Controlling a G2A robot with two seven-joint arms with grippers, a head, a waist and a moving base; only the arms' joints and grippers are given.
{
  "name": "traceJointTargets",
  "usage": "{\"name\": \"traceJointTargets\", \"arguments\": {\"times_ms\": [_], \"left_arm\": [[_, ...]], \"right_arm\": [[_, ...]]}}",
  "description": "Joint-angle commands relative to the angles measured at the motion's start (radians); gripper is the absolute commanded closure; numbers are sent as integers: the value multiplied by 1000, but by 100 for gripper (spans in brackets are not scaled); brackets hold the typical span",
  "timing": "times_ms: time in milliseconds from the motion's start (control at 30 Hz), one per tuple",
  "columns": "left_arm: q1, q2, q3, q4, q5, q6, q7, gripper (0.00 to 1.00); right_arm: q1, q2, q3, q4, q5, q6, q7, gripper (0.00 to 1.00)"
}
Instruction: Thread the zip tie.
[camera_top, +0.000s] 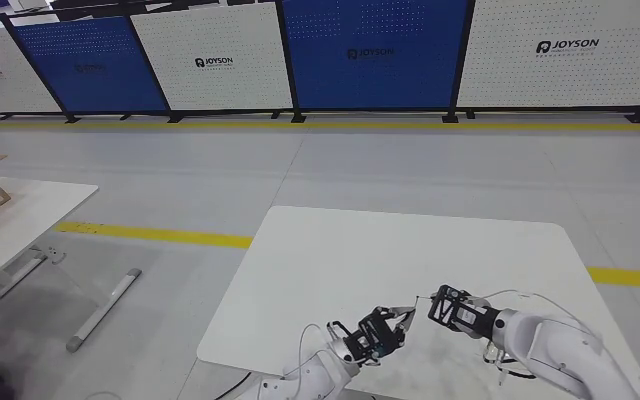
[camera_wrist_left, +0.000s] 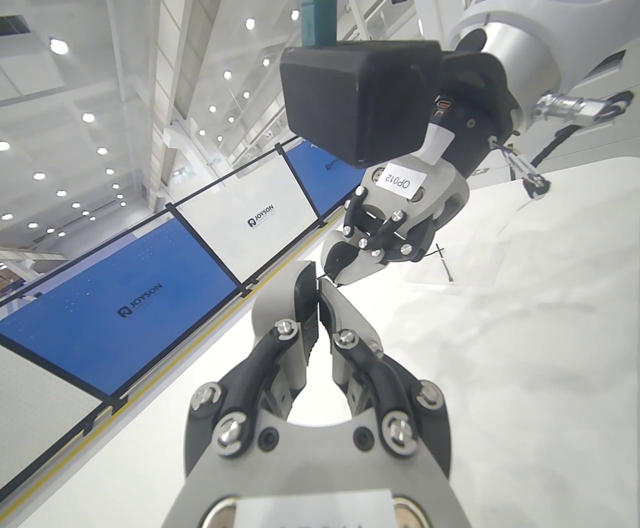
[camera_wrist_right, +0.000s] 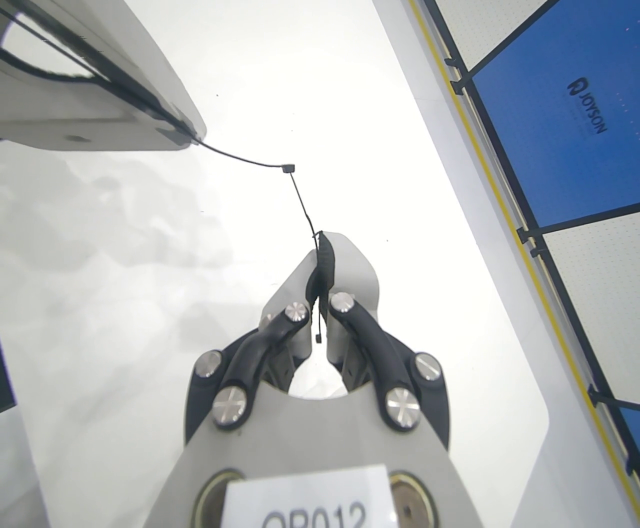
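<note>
A thin black zip tie (camera_wrist_right: 301, 201) hangs in the air between both grippers, above the front part of the white table (camera_top: 400, 250). My right gripper (camera_wrist_right: 320, 248) is shut on one strap section, whose short end (camera_wrist_right: 318, 339) pokes out behind the pads. From there the strap rises to the small square head (camera_wrist_right: 288, 168), and a second section curves from the head to a finger (camera_wrist_right: 125, 80) of the left gripper. My left gripper (camera_wrist_left: 318, 286) is shut on the strap, tip to tip with the right gripper (camera_wrist_left: 336, 272). From above, the left gripper (camera_top: 402, 318) and right gripper (camera_top: 434, 299) almost touch.
Both arms hang over the table's front edge (camera_top: 300, 372). The far half of the table is bare. A second table (camera_top: 40, 205) stands off to the left across the floor. Blue and white panels (camera_top: 370, 50) line the back of the room.
</note>
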Motion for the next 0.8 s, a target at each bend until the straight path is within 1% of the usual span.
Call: {"name": "traceJointTargets", "arguments": {"times_ms": [0, 333, 767], "left_arm": [[-2, 0, 4, 0, 0, 1, 0, 100], [-17, 3, 25, 5, 0, 9, 1, 100], [-10, 4, 18, 3, 0, 14, 12, 100]], "right_arm": [[1, 0, -1, 0, 0, 0, 1, 100], [8, 0, -8, -3, 1, 0, 10, 100], [14, 1, -16, 1, 6, 0, 6, 100]]}}
